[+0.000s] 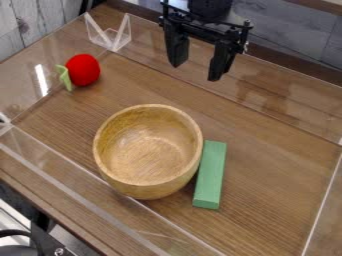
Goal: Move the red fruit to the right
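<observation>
The red fruit [83, 69] is a small round bright-red toy with a light green leafy end on its left side. It rests on the wooden table at the left, near the clear wall. My gripper [197, 58] hangs above the back of the table, well to the right of the fruit and apart from it. Its two dark fingers point down and stand open with nothing between them.
A wooden bowl [148, 150] sits in the middle front. A flat green block [211, 174] lies just right of the bowl. Clear plastic walls [47, 165] ring the wooden table, and a small clear stand [110, 33] is at the back left.
</observation>
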Motion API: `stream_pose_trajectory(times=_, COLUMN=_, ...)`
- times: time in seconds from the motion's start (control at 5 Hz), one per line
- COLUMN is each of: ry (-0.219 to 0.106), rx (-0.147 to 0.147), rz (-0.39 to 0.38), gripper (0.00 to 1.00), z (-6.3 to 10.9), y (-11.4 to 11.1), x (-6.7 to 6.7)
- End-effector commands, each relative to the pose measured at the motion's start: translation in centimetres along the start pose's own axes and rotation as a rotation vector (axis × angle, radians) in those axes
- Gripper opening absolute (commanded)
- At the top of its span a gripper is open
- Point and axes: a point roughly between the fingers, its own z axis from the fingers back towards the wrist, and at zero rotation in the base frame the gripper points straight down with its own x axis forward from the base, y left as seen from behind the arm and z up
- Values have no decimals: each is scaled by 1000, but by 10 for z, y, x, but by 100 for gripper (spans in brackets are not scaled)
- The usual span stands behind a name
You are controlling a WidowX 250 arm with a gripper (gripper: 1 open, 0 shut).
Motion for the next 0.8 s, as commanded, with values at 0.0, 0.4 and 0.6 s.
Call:
stream_pose_trajectory(times=0.0, ry=23, rx=3, rz=-59, gripper=100, z=-7, y=0, x=-10)
stream_pose_trajectory(times=0.4, ry=-30, rx=-2, rz=19, gripper=100, z=1, y=70, x=-27)
stream_pose_trajectory(times=0.6, ry=-72, rx=2, rz=69, gripper=100, z=8, y=106, x=-28)
